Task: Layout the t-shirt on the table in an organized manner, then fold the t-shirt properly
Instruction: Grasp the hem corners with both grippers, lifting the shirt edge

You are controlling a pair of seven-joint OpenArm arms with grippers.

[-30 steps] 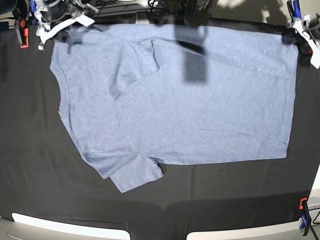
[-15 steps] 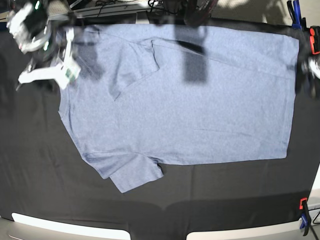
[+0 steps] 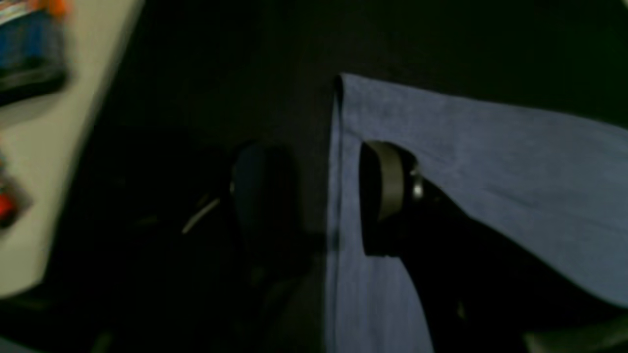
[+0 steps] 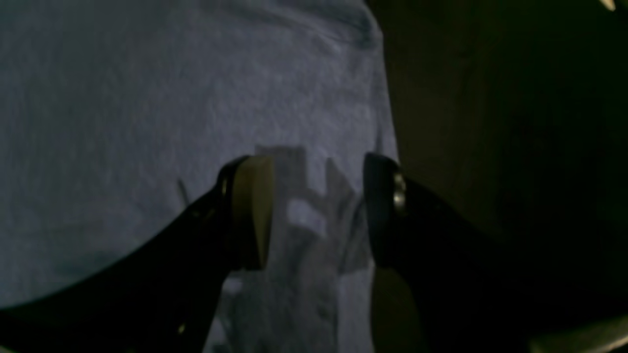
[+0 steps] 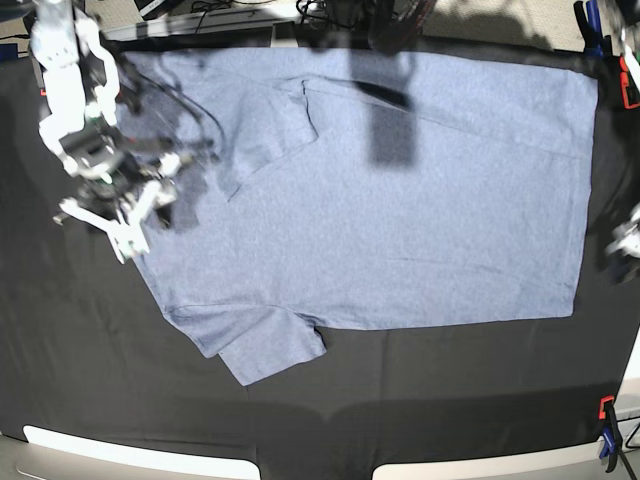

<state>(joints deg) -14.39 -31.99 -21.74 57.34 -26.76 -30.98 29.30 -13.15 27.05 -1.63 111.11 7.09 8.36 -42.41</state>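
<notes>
The blue-grey t-shirt [image 5: 380,210] lies flat on the black table [image 5: 90,360], neck to the left and hem to the right. Its far sleeve [image 5: 265,130] is folded over the body, while the near sleeve [image 5: 265,345] sticks out. My right gripper [image 5: 128,215] hovers open over the neck edge; in the right wrist view the t-shirt's edge runs by the gripper's right finger. My left gripper [image 5: 625,245] is open at the hem. In the left wrist view the left gripper [image 3: 324,196] straddles the t-shirt's [image 3: 490,162] hem edge.
An orange-and-blue clamp [image 5: 607,432] grips the near right table edge, and another clamp [image 5: 625,75] sits at the far right. White strips [image 5: 130,455] run along the near edge. A dark shadow [image 5: 390,135] falls across the shirt's far part.
Both arms came away from the far corners toward the near side: the right one now over the neck, the left one beside the hem's middle. The shirt has not moved.
</notes>
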